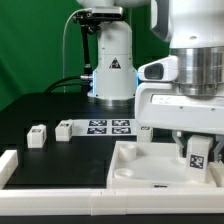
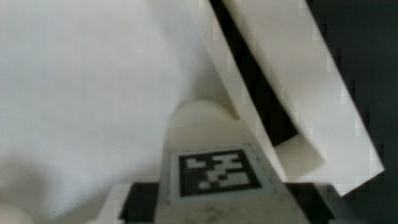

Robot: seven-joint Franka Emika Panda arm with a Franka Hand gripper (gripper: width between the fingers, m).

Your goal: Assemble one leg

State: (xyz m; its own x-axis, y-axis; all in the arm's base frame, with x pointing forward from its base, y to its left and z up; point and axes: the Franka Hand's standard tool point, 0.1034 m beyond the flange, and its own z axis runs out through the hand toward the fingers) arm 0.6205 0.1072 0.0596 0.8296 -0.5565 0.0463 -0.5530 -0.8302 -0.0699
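My gripper [image 1: 196, 146] is shut on a leg [image 1: 197, 156], a small white blocky peg with a black-and-white tag facing the camera. It holds the leg upright over the near right part of the large white square tabletop [image 1: 140, 160]. In the wrist view the leg [image 2: 217, 165] stands between my dark finger pads [image 2: 146, 200], above the tabletop's white face [image 2: 89, 90] and beside its raised edge [image 2: 285, 80]. I cannot tell whether the leg touches the tabletop. Two more legs [image 1: 37, 135] [image 1: 64, 129] lie loose on the black table at the exterior view's left.
The marker board [image 1: 110, 126] lies behind the tabletop. A white rail [image 1: 50, 182] runs along the front edge and turns up at the left corner [image 1: 8, 165]. The arm's base [image 1: 112, 65] stands at the back.
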